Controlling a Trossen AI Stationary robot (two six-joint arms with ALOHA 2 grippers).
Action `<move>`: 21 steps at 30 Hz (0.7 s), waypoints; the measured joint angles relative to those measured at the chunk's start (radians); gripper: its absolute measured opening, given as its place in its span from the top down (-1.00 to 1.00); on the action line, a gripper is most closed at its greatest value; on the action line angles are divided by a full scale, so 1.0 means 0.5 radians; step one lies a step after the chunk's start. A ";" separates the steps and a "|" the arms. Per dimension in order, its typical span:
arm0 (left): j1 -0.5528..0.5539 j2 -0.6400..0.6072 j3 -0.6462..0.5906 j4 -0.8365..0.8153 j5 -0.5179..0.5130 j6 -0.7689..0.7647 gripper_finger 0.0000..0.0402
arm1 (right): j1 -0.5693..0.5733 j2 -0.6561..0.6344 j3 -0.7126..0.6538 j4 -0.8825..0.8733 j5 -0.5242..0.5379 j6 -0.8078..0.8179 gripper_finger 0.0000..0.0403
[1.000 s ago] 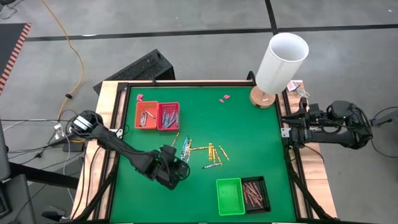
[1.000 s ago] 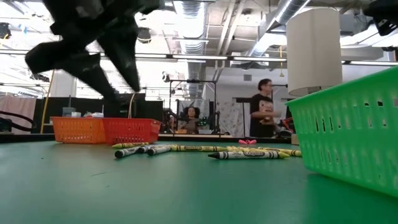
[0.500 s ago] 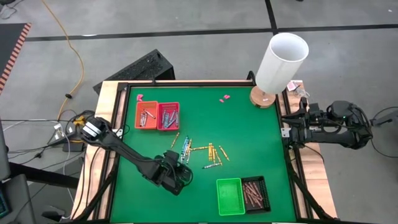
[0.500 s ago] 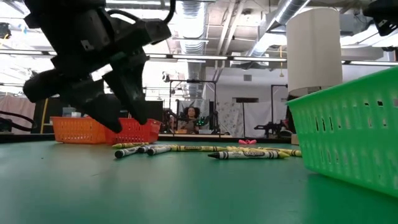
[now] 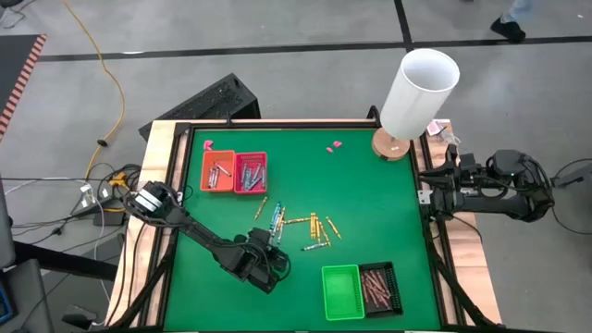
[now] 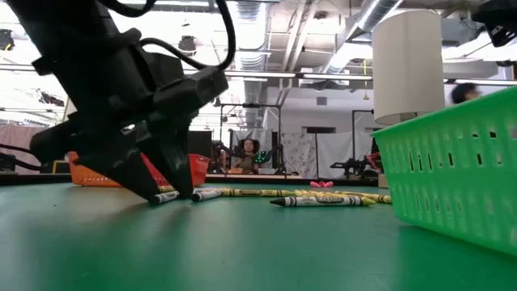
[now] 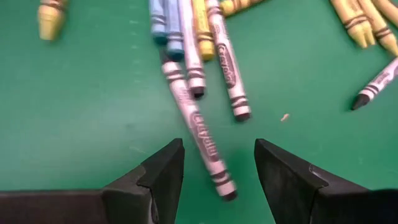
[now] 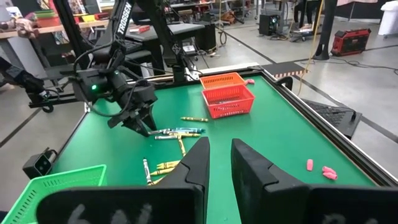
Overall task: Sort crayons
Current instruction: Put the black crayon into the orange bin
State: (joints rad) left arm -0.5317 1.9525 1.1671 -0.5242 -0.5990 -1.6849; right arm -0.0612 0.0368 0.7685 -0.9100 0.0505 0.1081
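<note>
While my left tool (image 7: pixel 217 171) hangs low over the near end of the loose pile (image 5: pixel 298 225), its jaws stand apart with a grey crayon (image 7: pixel 198 127) lying between them, not yet gripped. That pile lies at the middle of the green surface (image 5: pixel 370 194), a mix of blue, yellow and grey sticks.

Much is already sorted, I judge. Beyond the pile, the orange tray (image 5: pixel 217 171) and the red tray (image 5: pixel 250 172) each hold a batch. On the near side of the pile, the black tray (image 5: pixel 379 288) is full of brown-red sticks, while the green tray (image 5: pixel 340 291) beside it looks empty. A dozen or more remain loose.

My right tool (image 8: pixel 219 163) waits off the pile's far right, at the surface's edge, jaws slightly apart and holding nothing.
</note>
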 joint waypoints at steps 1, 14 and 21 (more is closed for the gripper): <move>0.000 0.009 0.005 -0.002 -0.027 0.000 0.08 | 0.000 0.001 0.000 -0.001 0.000 -0.001 0.66; 0.007 0.023 0.006 -0.055 0.010 0.071 0.67 | 0.000 0.000 0.000 -0.001 0.002 0.000 0.66; 0.006 0.025 0.006 -0.039 0.017 0.100 0.95 | 0.000 0.000 0.000 -0.001 0.002 0.000 0.66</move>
State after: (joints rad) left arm -0.5287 1.9648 1.1702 -0.5436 -0.5905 -1.6348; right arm -0.0612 0.0368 0.7685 -0.9108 0.0513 0.1081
